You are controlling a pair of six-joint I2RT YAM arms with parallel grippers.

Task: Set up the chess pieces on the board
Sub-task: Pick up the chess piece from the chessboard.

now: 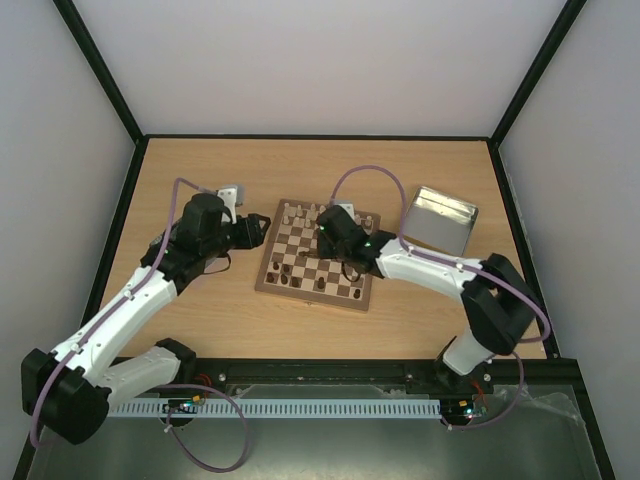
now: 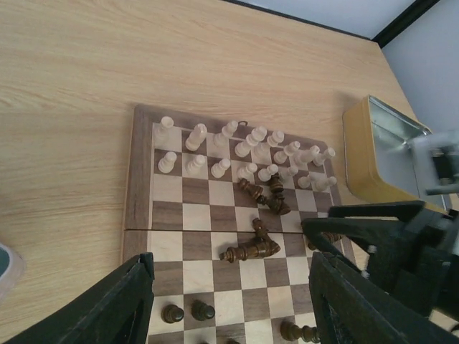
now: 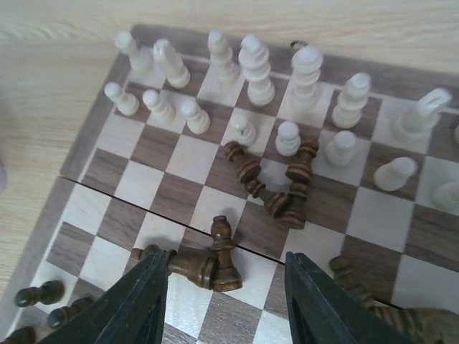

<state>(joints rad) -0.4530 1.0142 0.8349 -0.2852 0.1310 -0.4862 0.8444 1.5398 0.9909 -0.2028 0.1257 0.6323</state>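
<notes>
Robot laboratory test cell. A wooden table [image 1: 200,310] is boxed in by plain white walls [image 1: 320,60] held in black frame posts [image 1: 100,70]. The left arm [image 1: 120,320] and right arm [image 1: 430,265], both white and black, are bolted to a metal rail [image 1: 320,373] at the near edge. Purple cables [image 1: 370,168] loop along them, above a slotted cable duct [image 1: 300,408]. A board [image 1: 290,250] for chess lies at the table's centre as the staged work piece.

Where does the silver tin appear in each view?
Top view: the tin lies right of the board.
Left wrist: at the right edge of the picture.
Right wrist: not in it.
Shared landmark: the two rows of cream pieces.
</notes>
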